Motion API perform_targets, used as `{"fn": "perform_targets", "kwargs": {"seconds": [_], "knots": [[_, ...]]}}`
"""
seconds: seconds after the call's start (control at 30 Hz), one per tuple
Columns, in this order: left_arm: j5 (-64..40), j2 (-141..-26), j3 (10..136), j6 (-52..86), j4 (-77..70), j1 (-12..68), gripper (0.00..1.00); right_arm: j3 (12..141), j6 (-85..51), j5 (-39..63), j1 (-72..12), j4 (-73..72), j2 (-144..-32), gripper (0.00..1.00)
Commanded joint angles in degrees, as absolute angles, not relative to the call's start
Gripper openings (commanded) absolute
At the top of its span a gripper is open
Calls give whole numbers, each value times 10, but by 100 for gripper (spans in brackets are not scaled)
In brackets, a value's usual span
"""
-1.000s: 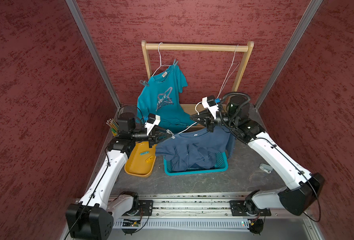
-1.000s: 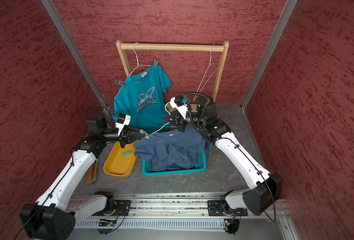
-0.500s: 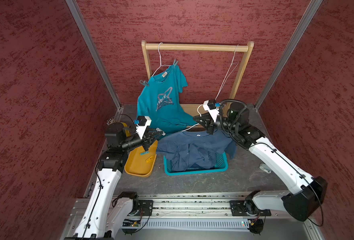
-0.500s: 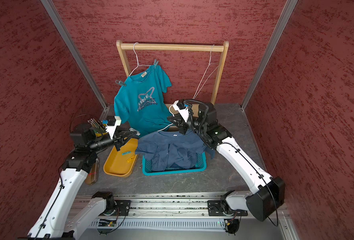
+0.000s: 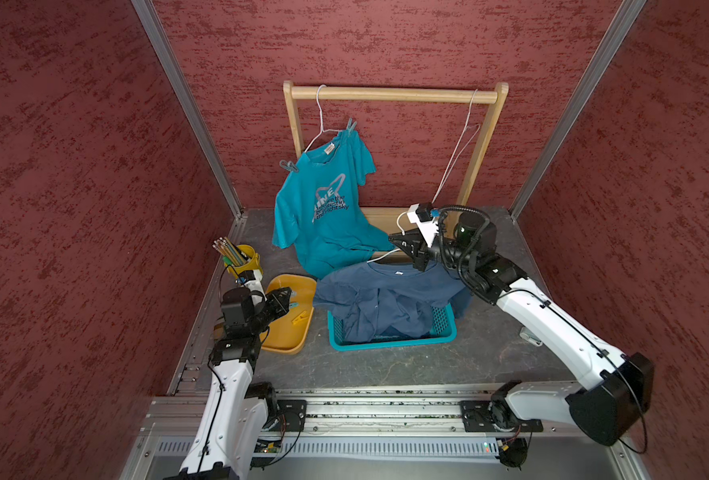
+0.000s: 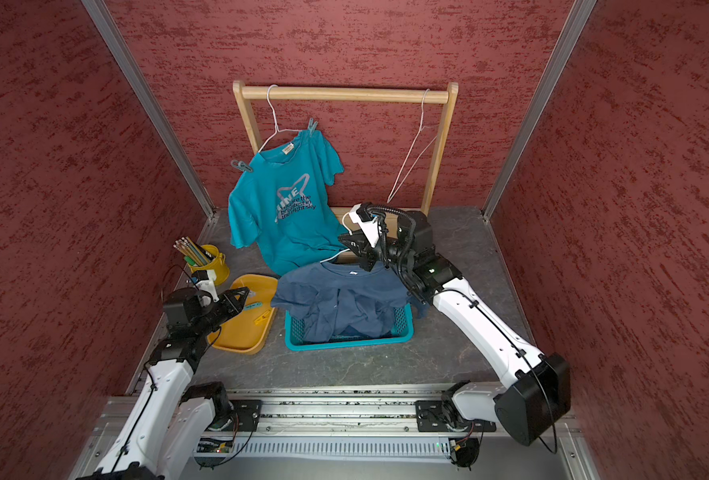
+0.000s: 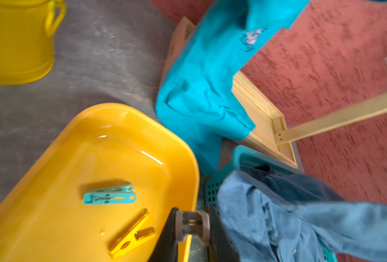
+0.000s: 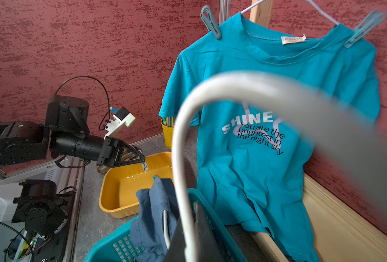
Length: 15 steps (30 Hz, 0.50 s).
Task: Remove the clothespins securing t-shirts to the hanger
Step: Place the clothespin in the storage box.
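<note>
So the left gripper (image 5: 287,294) is hovering over the shallow yellow plastic tray (image 5: 282,348), fingers pinched on a small grey plastic clothespin (image 7: 192,224). You can see it wedged between the jaws in the left wrist view. Two more pins lie loose in that tray: a teal plastic clothespin (image 7: 109,196) flat on its side and a yellow plastic clothespin (image 7: 131,236) just beside it, not touching

The right gripper (image 5: 398,243) is clenched tight on a white wire hanger (image 5: 380,256), up above the back edge of the teal perforated plastic basket (image 5: 390,343). The slate blue cotton t-shirt (image 5: 386,295) droops from that hanger across the basket and spills over its left rim. There's a darker navy t-shirt (image 7: 290,183) bunched under it inside the basket

The bright teal t-shirt with pale printed lettering (image 5: 323,208) hangs on a second white wire hanger (image 5: 321,112) from the light wooden clothes rack (image 5: 390,94) at the back. It's pinned with a grey-blue clothespin (image 8: 210,22) on one shoulder and another grey-blue clothespin (image 8: 365,27) on the other. Its hem drapes over the rack's base board. A bare white wire hanger (image 5: 456,162) dangles at the rack's right end. Off by the left wall there's a small yellow bucket-shaped cup (image 5: 249,259) stuffed with pencils (image 5: 228,248)
</note>
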State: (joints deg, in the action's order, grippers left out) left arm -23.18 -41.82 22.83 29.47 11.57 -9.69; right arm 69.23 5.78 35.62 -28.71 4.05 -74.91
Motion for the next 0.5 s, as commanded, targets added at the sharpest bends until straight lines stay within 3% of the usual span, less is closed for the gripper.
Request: {"fn": "perform_targets", "kwargs": {"seconds": [0.0, 0.17, 0.27, 0.47], "knots": [[-193, -430, 232, 350, 110, -108, 21, 689, 48, 355, -286, 16, -735, 0], [-211, -443, 252, 325, 158, -114, 48, 686, 36, 354, -285, 7, -728, 0], [-212, -425, 253, 316, 165, -117, 58, 687, 28, 354, -286, 4, -724, 0], [-235, -390, 267, 289, 165, -117, 61, 671, 6, 347, -285, -14, -711, 0]]}}
